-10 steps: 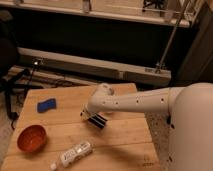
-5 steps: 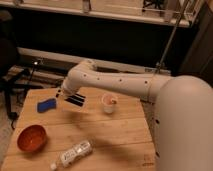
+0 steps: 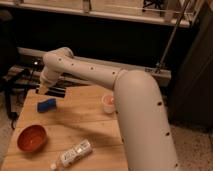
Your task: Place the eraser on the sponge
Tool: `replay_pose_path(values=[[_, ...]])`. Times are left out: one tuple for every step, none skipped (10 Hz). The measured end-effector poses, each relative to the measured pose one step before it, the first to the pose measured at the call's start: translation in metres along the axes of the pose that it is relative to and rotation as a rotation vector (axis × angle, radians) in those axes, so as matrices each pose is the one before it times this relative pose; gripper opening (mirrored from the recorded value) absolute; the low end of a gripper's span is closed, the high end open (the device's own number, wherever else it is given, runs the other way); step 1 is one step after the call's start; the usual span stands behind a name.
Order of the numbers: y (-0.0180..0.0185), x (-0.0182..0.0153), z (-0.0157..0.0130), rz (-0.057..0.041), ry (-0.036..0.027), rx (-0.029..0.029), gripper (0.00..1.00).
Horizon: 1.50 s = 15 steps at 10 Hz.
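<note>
The blue sponge (image 3: pixel 46 105) lies on the wooden table (image 3: pixel 85 125) near its back left corner. My gripper (image 3: pixel 47 89) hangs high above and behind the sponge, at the end of the white arm (image 3: pixel 90 75) that reaches in from the right. It is shut on the eraser (image 3: pixel 56 91), a black block with a light stripe, held roughly level well above the sponge and apart from it.
An orange bowl (image 3: pixel 32 138) sits at the front left. A clear plastic bottle (image 3: pixel 73 153) lies on its side near the front edge. A small pale cup (image 3: pixel 107 102) stands mid-table by the arm. A dark chair (image 3: pixel 12 82) stands left of the table.
The arm has carried the eraser from the middle of the table leftward and up, to high over the sponge's end of the table. The sponge, bowl, bottle and cup have stayed where they were.
</note>
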Motion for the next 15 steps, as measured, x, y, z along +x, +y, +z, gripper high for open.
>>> replay_pose_path(values=[[0.00291,0.00459,0.00816,-0.01315,-0.00367,0.01141,0.13],[0.00183,0.00551,0.01364,-0.01975,-0.00693,0.01531,0.13],[0.00079,0.00291,0.00935,-0.0148,-0.00596,0.00659,0.13],[0.00018,0.00153,0.00707,-0.01142,-0.00497,0.00398,0.13],[-0.00029,-0.00161,0.00846,-0.01053,-0.00964,0.00581,0.13],[-0.00102,-0.00337,0.00935,-0.01071,-0.01176,0.00566,0.13],[-0.00187,-0.00292,0.00998,-0.00728,-0.01017,0.00716,0.13],[-0.00165,-0.00307,0.01099,-0.00761,-0.01106,0.00823,0.13],[-0.00059,-0.00266,0.00715,-0.00395,-0.00796,0.00626,0.13],[0.00019,-0.00336,0.00866,-0.00476,-0.00912,0.00672,0.13],[0.00026,-0.00107,0.00802,-0.00677,-0.00778,0.00553,0.13],[-0.00005,0.00295,0.00958,-0.00989,-0.00593,0.00694,0.13],[0.00001,0.00343,0.00558,-0.00666,-0.00237,0.00348,0.13],[0.00048,0.00352,0.00729,-0.00675,-0.00361,0.00457,0.13],[0.00164,0.00033,0.00657,-0.00396,-0.00812,0.00242,0.13]])
